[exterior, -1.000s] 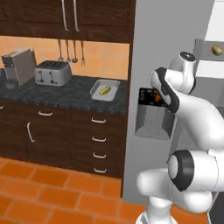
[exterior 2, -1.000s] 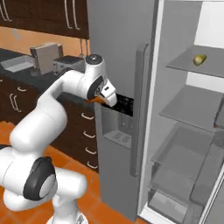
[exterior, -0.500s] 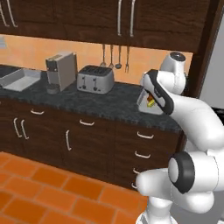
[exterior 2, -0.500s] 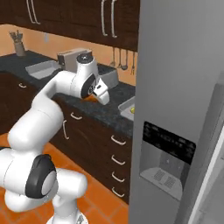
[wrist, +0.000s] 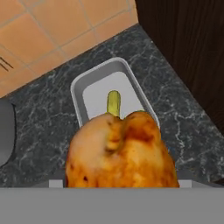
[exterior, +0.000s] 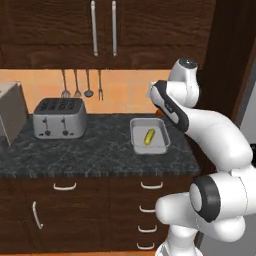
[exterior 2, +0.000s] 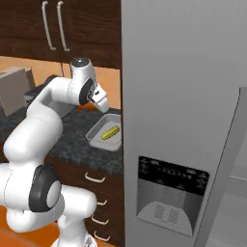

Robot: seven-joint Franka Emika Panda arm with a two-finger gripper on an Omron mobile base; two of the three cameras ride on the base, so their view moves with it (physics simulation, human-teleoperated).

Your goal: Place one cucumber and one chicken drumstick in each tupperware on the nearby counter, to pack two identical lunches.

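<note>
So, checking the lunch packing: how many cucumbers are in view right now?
1. The cucumber lies in the tupperware on the counter, right of the toaster. Others may be out of view.

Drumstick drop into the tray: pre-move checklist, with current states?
1. Chicken drumstick in the gripper: ok, it sits right in front of the hand camera.
2. Tupperware in reach on the counter: ok.
3. Cucumber already inside it: ok.
4. Room left beside the cucumber: ok, bare floor shows.
5. Hand directly over the tray: not ok, it is off toward the near rim.
6. Second tray's contents: cannot tell.
</note>
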